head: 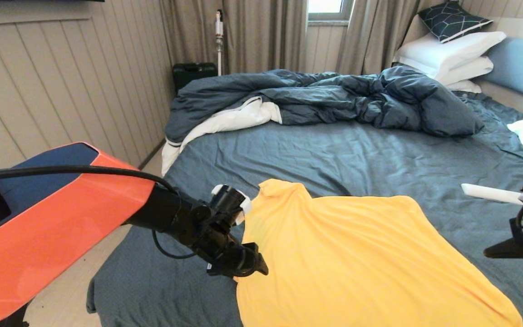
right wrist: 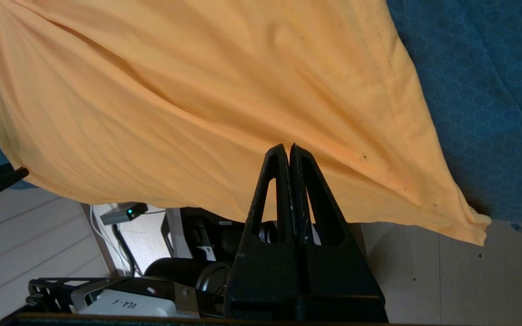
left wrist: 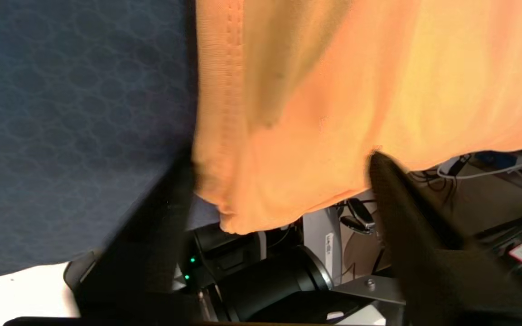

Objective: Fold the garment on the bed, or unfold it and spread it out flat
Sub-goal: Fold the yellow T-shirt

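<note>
Garment (head: 357, 254) lies spread across the near part of the bed (head: 334, 154), taking the 6 o'clock stretch of the slate-blue sheet, its near hem running off the bed edge. Rumpled duvet (head: 334, 97) and white pillows (head: 452, 54) sit far off at 12 to 1 o'clock. Left pincer (head: 243, 265) hovers at 6 o'clock, at the shirt's left border; from the left wrist view its fingers (left wrist: 406, 217) stand apart, cloth hanging between them but not pinched. Right pincer (right wrist: 290, 156) sits at 4 o'clock by the right border, fingers pressed tight together; its tips hover clear of the shirt. Step in hand reads as spreading or readying a fold along the near hem. Next move likely calls for the left pincer to close on the hem corner so both sides lift evenly. Hidden: the shirt's near corners fall below the head view's frame, sleeves are not distinguishable, and the right pincer is cut off at that frame's edge.
</note>
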